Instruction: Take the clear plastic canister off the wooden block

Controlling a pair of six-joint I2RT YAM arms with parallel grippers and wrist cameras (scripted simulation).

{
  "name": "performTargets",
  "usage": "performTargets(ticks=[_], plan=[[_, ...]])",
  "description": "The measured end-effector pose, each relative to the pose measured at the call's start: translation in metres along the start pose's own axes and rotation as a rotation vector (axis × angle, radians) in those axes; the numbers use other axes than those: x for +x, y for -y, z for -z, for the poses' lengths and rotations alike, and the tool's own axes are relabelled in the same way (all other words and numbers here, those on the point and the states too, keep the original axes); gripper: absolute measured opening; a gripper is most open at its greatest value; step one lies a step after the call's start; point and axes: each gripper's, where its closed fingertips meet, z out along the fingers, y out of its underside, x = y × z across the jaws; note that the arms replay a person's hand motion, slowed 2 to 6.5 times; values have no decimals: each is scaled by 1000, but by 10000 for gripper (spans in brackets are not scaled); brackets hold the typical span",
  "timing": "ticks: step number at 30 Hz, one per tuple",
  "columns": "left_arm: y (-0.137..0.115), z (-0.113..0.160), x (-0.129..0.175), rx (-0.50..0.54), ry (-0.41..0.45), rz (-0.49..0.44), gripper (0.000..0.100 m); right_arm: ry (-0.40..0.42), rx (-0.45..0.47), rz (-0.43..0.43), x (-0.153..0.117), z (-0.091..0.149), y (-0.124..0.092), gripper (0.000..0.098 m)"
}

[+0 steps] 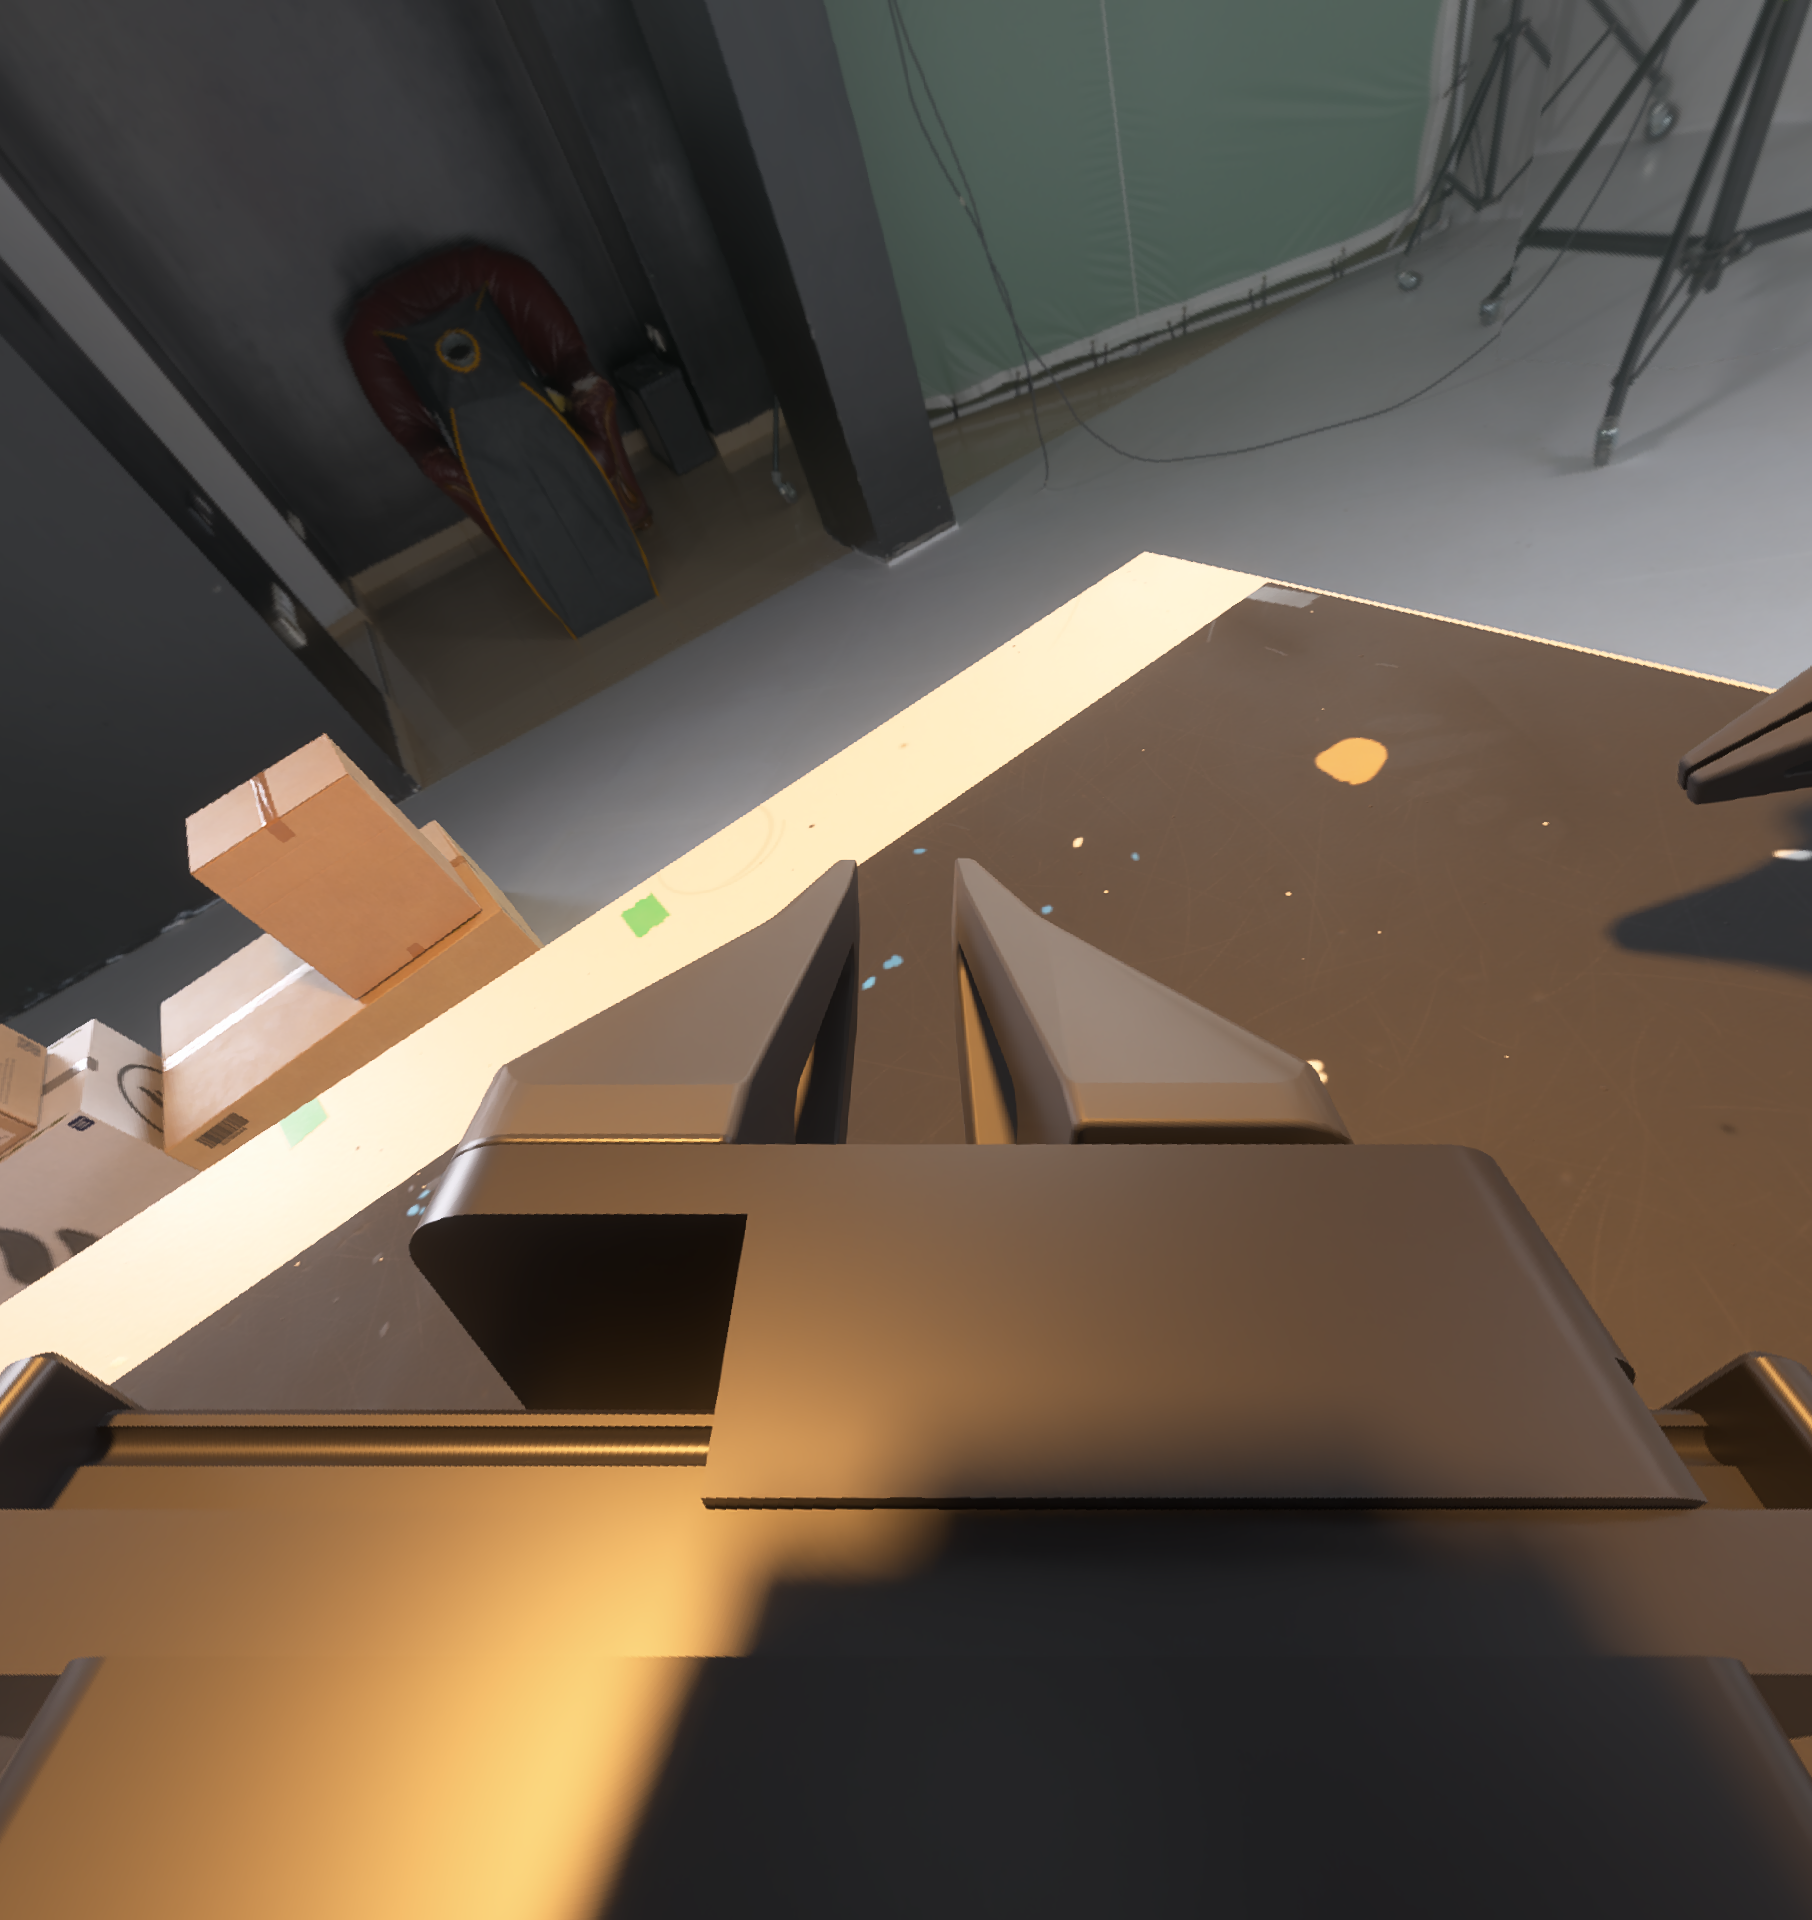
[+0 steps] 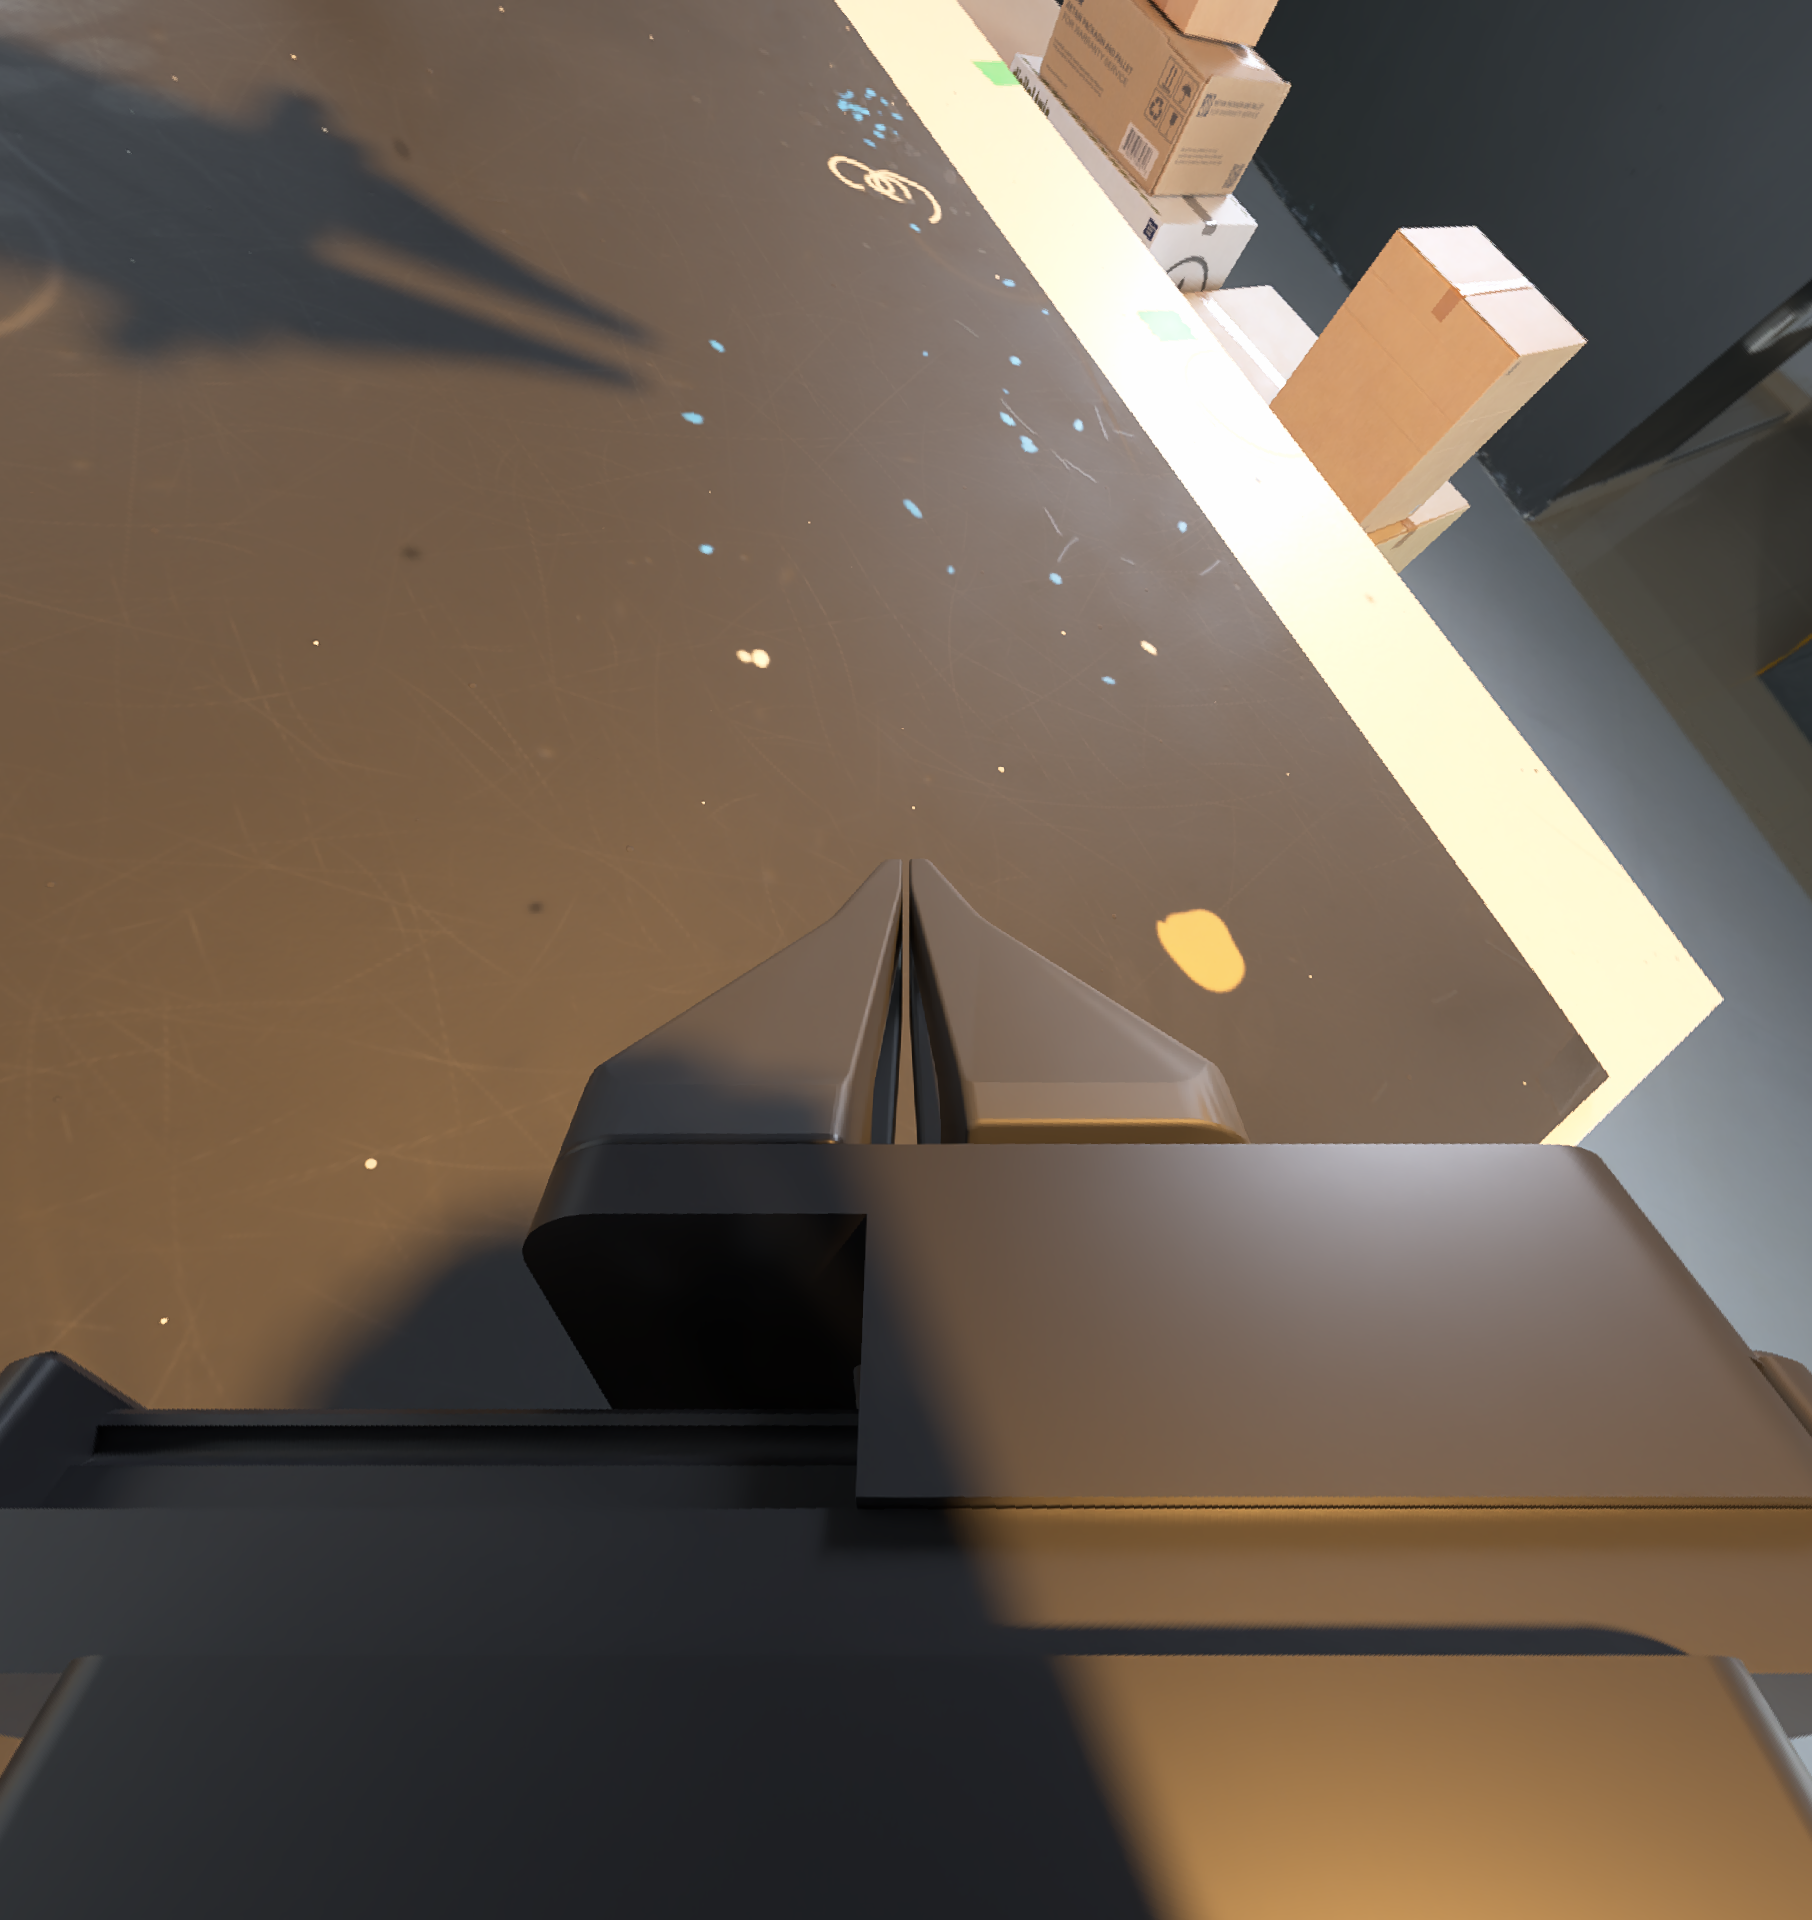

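Note:
Neither view shows the clear plastic canister or the wooden block. My left gripper (image 1: 905,868) hangs over the dark scratched table (image 1: 1401,1039) with its fingers a narrow gap apart and nothing between them. My right gripper (image 2: 904,862) is shut with its fingertips together and holds nothing, above the same table (image 2: 466,727). The right gripper's closed tips also show at the right edge of the left wrist view (image 1: 1775,743).
A pale strip runs along the table edge (image 1: 777,821) (image 2: 1349,582). Cardboard boxes are stacked beyond it (image 1: 330,862) (image 2: 1421,384). A yellow spot marks the tabletop (image 1: 1351,761) (image 2: 1200,951). Metal stands (image 1: 1660,208) are on the floor behind.

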Motion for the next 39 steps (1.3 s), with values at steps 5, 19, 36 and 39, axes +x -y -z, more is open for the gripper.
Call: performTargets(ticks=[5, 19, 36, 39], plan=[[3, 10, -9, 4, 28, -16, 169, 1, -1, -2, 0, 0, 0, 11], [23, 43, -32, 41, 44, 80, 273, 9, -24, 31, -5, -2, -4, 11], [-2, 139, -127, -203, 301, 284, 417, -10, -50, 127, -12, -4, -7, 13], [-15, 168, -156, -259, 359, 373, 430, -12, -55, 149, -14, -4, -8, 13]])
